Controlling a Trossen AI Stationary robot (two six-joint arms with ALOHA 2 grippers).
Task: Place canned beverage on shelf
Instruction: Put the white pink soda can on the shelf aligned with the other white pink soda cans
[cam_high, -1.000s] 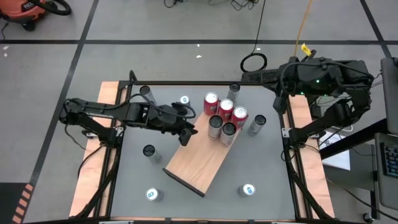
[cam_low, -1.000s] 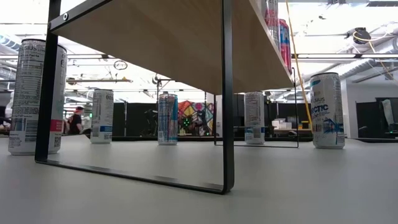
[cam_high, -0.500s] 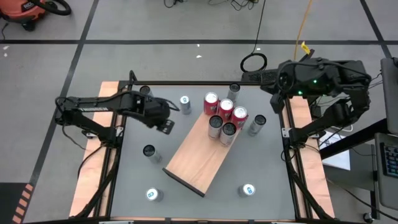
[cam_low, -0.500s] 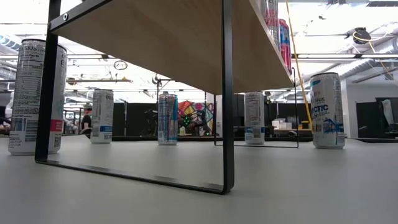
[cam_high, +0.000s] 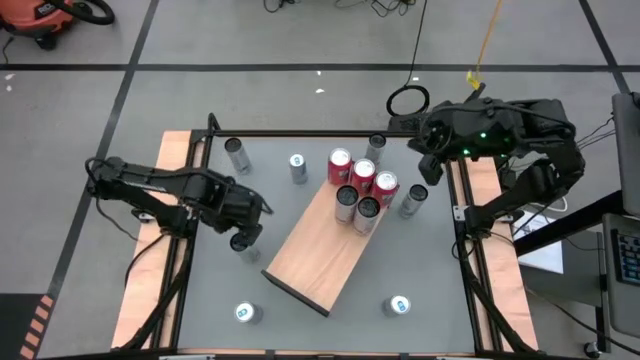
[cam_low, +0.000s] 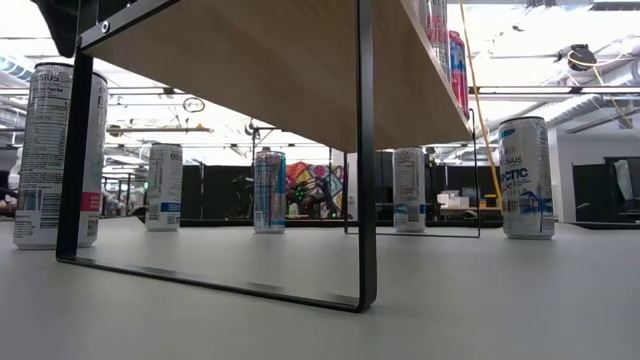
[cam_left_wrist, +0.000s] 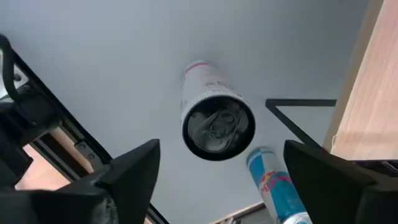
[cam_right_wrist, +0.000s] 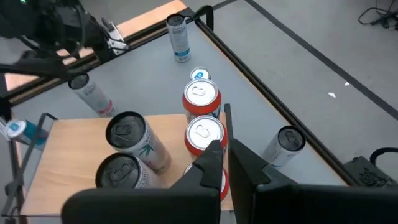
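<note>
The shelf (cam_high: 320, 250) is a light wooden board on black legs that stands aslant mid-table. It carries three red cans (cam_high: 363, 172) and two silver ones (cam_high: 356, 204). A silver can with a dark top (cam_left_wrist: 217, 124) stands upright on the grey tabletop, left of the shelf. My left gripper (cam_left_wrist: 221, 149) hangs above it, pointing down and open; one finger shows on each side of the can, clear of it. In the high view this gripper (cam_high: 247, 222) partly covers the can (cam_high: 240, 245). My right gripper (cam_right_wrist: 224, 155) is shut on nothing, raised over the table's far right corner (cam_high: 430, 140).
Loose cans stand on the table: far left (cam_high: 235, 150), far middle (cam_high: 297, 165), far right (cam_high: 376, 145), right of the shelf (cam_high: 415, 197), near left (cam_high: 245, 313) and near right (cam_high: 398, 305). The shelf's black leg frame (cam_left_wrist: 298, 118) stands close to the left gripper.
My left gripper has gone from the shelf's left edge toward the table's left and near edges, to a place over the silver can, and has tipped until it points straight down. My right gripper has shifted a little toward the table's left.
</note>
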